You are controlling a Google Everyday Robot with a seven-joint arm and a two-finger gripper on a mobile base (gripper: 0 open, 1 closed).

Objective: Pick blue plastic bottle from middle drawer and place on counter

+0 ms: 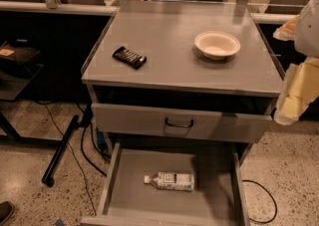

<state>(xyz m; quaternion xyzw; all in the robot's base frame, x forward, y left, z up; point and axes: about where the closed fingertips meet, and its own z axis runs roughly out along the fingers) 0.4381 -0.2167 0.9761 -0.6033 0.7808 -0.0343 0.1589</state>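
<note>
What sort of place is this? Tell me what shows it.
Likely a workplace kitchen or test area: a grey metal counter with a bowl on it, an open middle drawer holding a blue plastic bottle, cables across speckled floor. The gripper hangs beside the counter's right edge.

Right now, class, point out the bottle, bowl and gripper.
blue plastic bottle (172, 180): camera view, on its label.
white bowl (217, 49): camera view, on its inner floor.
gripper (286, 111): camera view, lower tip, right of counter (164, 63).

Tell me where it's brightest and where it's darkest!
Camera view: the white bowl on the counter is brightest; the gap under the counter is darkest; the middle drawer is shaded at its back while the blue plastic bottle lies lit; the hand, at the right edge, looks pale yellow.
</note>
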